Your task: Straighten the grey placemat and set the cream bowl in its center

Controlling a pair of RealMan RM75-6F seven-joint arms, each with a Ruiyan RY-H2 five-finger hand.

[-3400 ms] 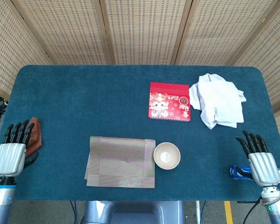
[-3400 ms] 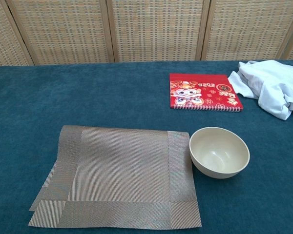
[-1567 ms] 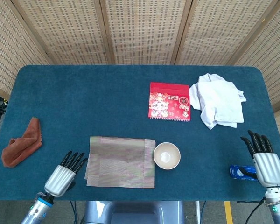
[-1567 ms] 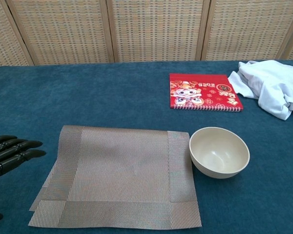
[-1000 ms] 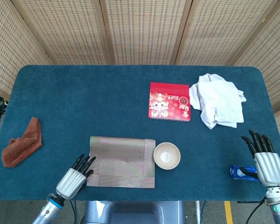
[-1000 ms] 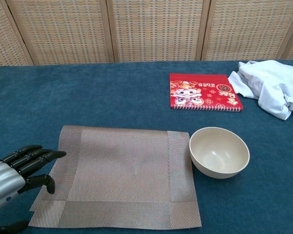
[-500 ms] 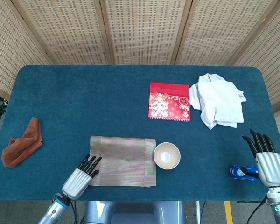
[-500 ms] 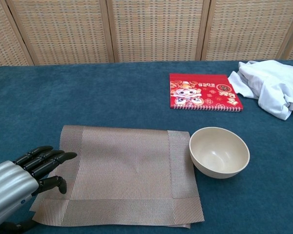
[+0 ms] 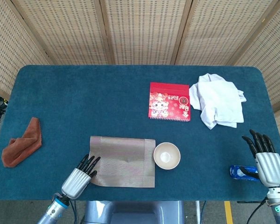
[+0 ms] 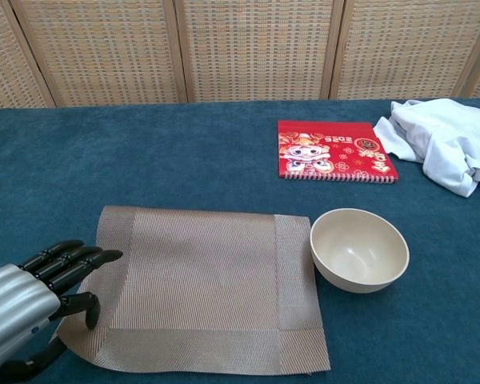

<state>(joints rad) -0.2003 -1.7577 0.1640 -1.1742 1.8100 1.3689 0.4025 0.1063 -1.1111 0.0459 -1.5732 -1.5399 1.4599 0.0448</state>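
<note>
Since half a second ago your left hand point(image 10: 32, 300) has drawn back slightly, and the placemat's near left corner now curls up. Your fingers point(image 10: 84, 260) reach over the placemat's near left corner, thumb pressing its edge; whether they pinch it, you cannot tell. Just right of the placemat sits the bowl point(image 10: 359, 250). Your right hand point(image 9: 266, 161) hovers spread and empty, well apart.

One grey placemat point(image 9: 123, 161), one cream bowl point(image 9: 166, 155), one red calendar point(image 9: 170, 101), one white cloth point(image 9: 218, 106), one brown rag point(image 9: 21, 149), one blue packet point(image 9: 243, 172) and two robot hands point(image 9: 79, 177) point(image 9: 267, 164) share a blue table point(image 9: 84, 102).
</note>
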